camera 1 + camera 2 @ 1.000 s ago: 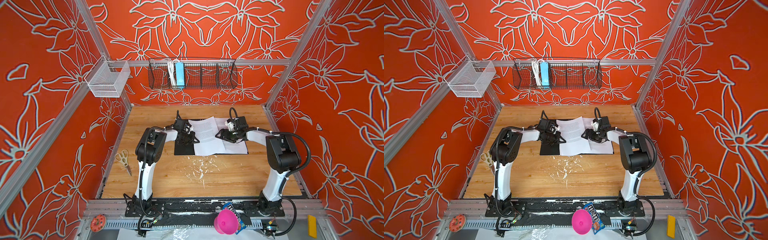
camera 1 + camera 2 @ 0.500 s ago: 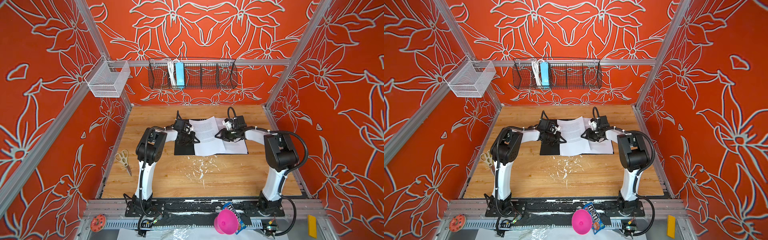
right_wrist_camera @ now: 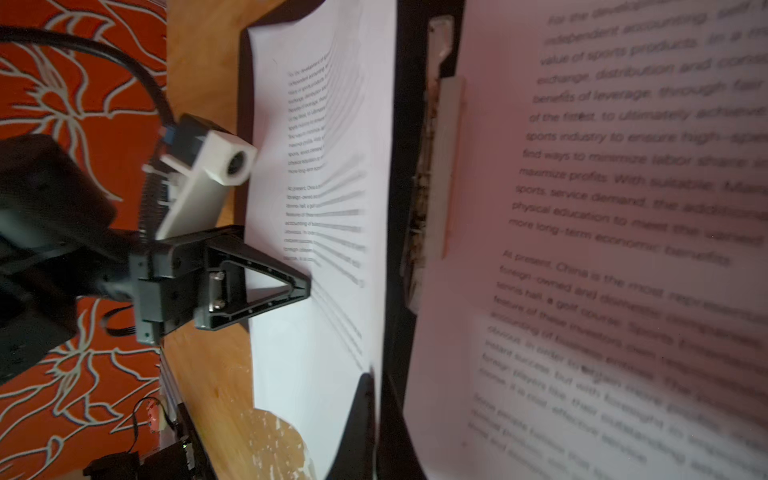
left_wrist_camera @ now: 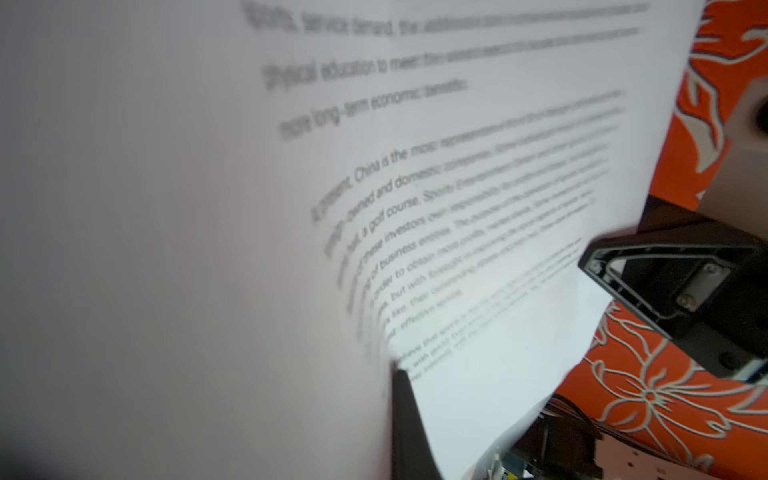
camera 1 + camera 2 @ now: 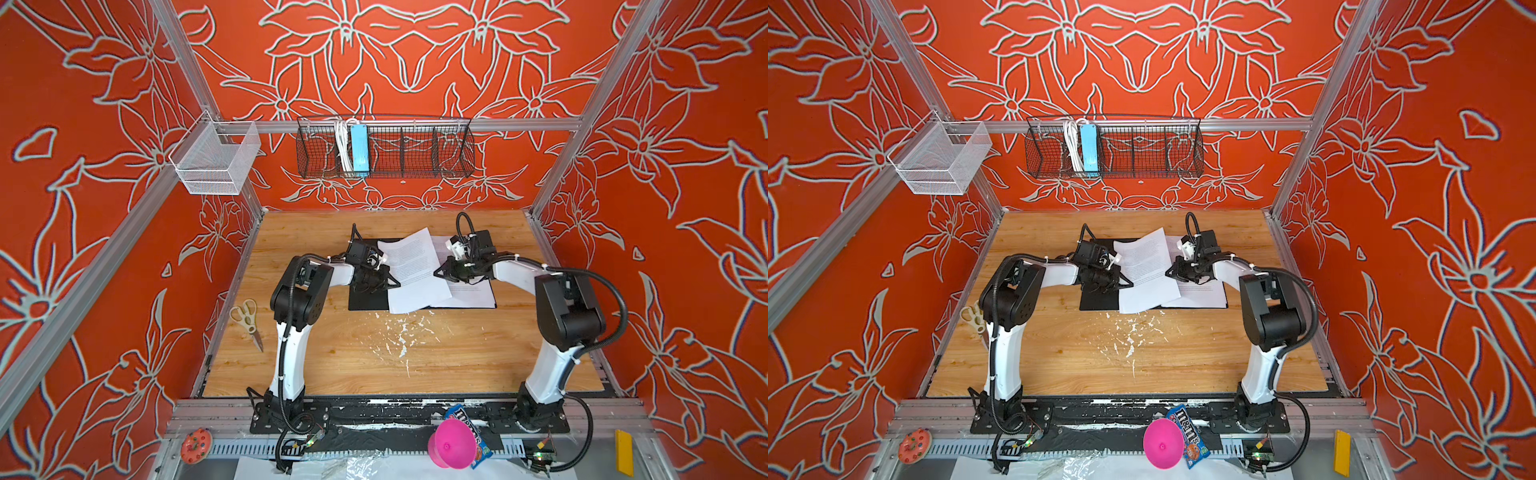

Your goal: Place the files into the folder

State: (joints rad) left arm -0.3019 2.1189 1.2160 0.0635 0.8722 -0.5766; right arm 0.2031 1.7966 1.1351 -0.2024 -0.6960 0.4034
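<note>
Light wooden table: thin folder lies open mid-back, black inside up, white printed paper files on its right half. Skewed top sheet is raised, with left gripper and right gripper clenched on opposite edges. Risk: pulling apart tears it; uneven release lands it crooked.

A robot lab test cell: aluminium frame, floral walls, robot arms bolted beside a wooden tabletop.

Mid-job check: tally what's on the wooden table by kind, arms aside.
Open folder, black inside: 1
Printed white paper sheets: 2 batches, one tilted up, one flat in the folder; sheet count unclear
Cream-handled scissors: 1
Total: 4
</note>
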